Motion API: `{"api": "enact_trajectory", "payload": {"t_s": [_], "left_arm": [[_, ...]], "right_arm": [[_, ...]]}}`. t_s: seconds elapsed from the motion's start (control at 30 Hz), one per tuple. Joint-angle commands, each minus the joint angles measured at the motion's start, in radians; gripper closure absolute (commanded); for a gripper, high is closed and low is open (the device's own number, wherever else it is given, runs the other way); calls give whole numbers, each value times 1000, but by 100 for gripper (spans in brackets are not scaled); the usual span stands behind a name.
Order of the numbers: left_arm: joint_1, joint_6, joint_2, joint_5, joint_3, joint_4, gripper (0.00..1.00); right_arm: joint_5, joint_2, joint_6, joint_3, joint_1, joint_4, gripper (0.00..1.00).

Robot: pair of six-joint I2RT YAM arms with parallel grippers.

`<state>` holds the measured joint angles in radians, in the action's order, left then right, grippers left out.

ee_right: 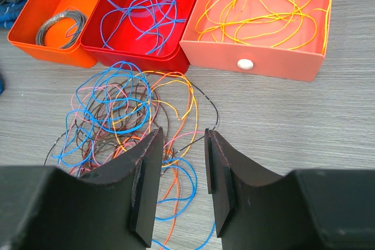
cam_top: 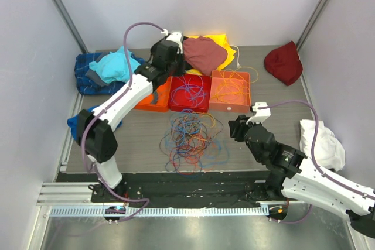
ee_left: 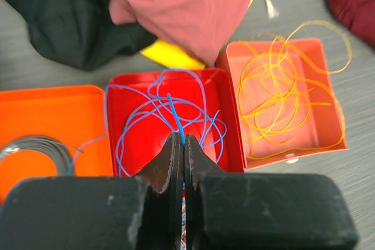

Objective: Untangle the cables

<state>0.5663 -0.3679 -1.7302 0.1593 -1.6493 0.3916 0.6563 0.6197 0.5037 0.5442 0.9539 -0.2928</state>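
Right claw [ee_right: 183, 137]: the jaws stood apart with nothing between them, poised well above the surface, just to the right of the heap.
Tangle of cables [cam_top: 190, 139]: a loose heap of blue, orange, red and dark strands lay on the grey surface [ee_right: 293, 127], between the arm bases and the row of bins, just in front of the red one.
White cloth [cam_top: 321, 140]: it lay crumpled at the right edge of the surface, beside the right arm.
Orange bin [ee_right: 55, 50]: this was the left of three bins standing side by side, and it held a small grey coil [ee_right: 58, 24].
Red bin [ee_right: 140, 55]: the middle bin touched both neighbours, with blue cables [ee_right: 135, 19] looped loosely inside.
Salmon bin [ee_right: 281, 65]: the right bin had a white knob [ee_right: 245, 64] on its near wall. Yellow cables [ee_right: 263, 13] filled it, with some loops spilling over the far and right rims.
Left claw [ee_left: 180, 140]: the jaws were pressed together, clamped on a blue strand [ee_left: 174, 112] above the red bin. The strand ran from the tips down into the bin.
Maroon cloth [cam_top: 202, 54]: it lay just behind the red bin, on top of a yellow cloth [cam_top: 225, 44].
Black cloth [ee_left: 58, 16]: it sat beside the maroon one, behind the orange bin.
Teal cloth [cam_top: 114, 65]: it rested on a blue plaid cloth [cam_top: 87, 77] at the far left.
Dark red cloth [cam_top: 284, 62]: it lay at the far right corner, well apart from the bins.
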Motion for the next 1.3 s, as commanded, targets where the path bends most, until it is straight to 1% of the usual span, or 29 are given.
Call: {"api": "enact_trajectory", "payload": {"t_s": [0.0, 0.27, 0.37, 0.4, 0.47, 0.53, 0.63, 0.67, 0.7, 0.73, 0.77, 0.8, 0.93, 1.07, 1.27], "left_arm": [[-5, -42, -80, -66, -6, -68, 100], [-5, -40, -215, -55, -32, -50, 100], [-6, -31, -267, -38, -66, -42, 100], [-6, -23, -287, -29, -95, -27, 99], [-5, -17, -299, -23, -125, -1, 80], [-6, -8, -278, -21, -136, 12, 56], [-5, 0, -203, -3, -86, -17, 53], [-6, 0, -180, -1, -69, -23, 54], [-5, 1, -158, 3, -35, -30, 58], [-5, 6, -140, 2, -18, -48, 77], [-6, 10, -106, 3, 0, -56, 89], [-6, 12, -97, 6, 23, -57, 100], [-5, 18, -71, -3, 58, -39, 100], [-6, 9, -31, -6, 129, -57, 100], [-5, -16, 24, -15, 164, -31, 100]], "right_arm": [[39, 3, 9, 5, 3, 15, 58], [46, 15, 2, -1, 2, 18, 57], [46, 25, 2, 0, 2, 18, 57], [45, 23, -1, 2, 2, 18, 57], [45, 23, -1, 2, 2, 17, 57], [48, 18, 1, 2, 2, 14, 57], [49, 12, 2, -1, 3, 12, 57], [51, 12, 2, -1, 2, 14, 57], [49, 18, 4, 0, 2, 14, 57], [48, 20, 4, 0, 2, 18, 57], [46, 23, 2, 0, 2, 21, 57], [45, 25, 2, -1, 2, 23, 57], [31, 32, 4, 0, 2, 38, 57], [22, 29, 7, 3, 3, 37, 57], [20, 21, 12, 7, 2, 29, 57]]}}
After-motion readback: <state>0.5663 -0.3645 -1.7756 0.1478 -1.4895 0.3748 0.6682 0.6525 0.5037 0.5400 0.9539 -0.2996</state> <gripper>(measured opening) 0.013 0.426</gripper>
